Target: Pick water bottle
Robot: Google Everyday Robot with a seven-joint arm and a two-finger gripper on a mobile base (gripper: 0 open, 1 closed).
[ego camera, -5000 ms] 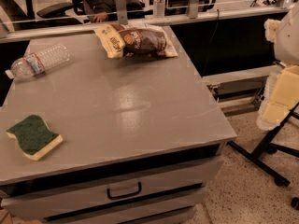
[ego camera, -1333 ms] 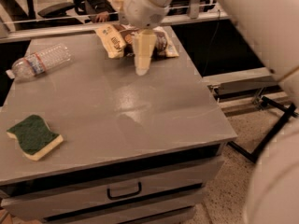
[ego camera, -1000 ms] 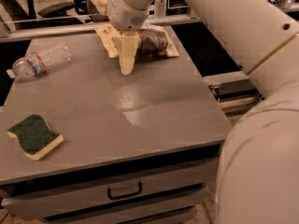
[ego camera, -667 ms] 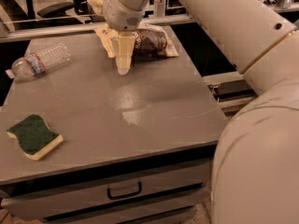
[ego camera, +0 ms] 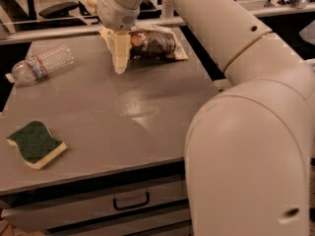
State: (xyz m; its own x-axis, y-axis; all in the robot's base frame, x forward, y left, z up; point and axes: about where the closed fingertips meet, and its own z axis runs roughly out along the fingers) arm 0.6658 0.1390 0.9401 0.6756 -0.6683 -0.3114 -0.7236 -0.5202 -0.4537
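Observation:
The water bottle [ego camera: 42,64] lies on its side at the far left of the grey table [ego camera: 123,117]. It is clear and ribbed, with a red, white and blue label band, and its cap end points left towards the table edge. My gripper [ego camera: 119,65] points down over the far middle of the table, just in front of the left end of a snack bag. It is well to the right of the bottle, does not touch it, and holds nothing that I can see.
A brown snack bag [ego camera: 152,42] lies at the far right of the table. A green and yellow sponge [ego camera: 35,144] lies at the front left. My arm [ego camera: 246,146] fills the right foreground. A drawer handle [ego camera: 131,201] is below the front edge.
The arm came in from the right, and the gripper has moved left along the far part of the table, towards the bottle. The bottle, sponge and bag have not moved.

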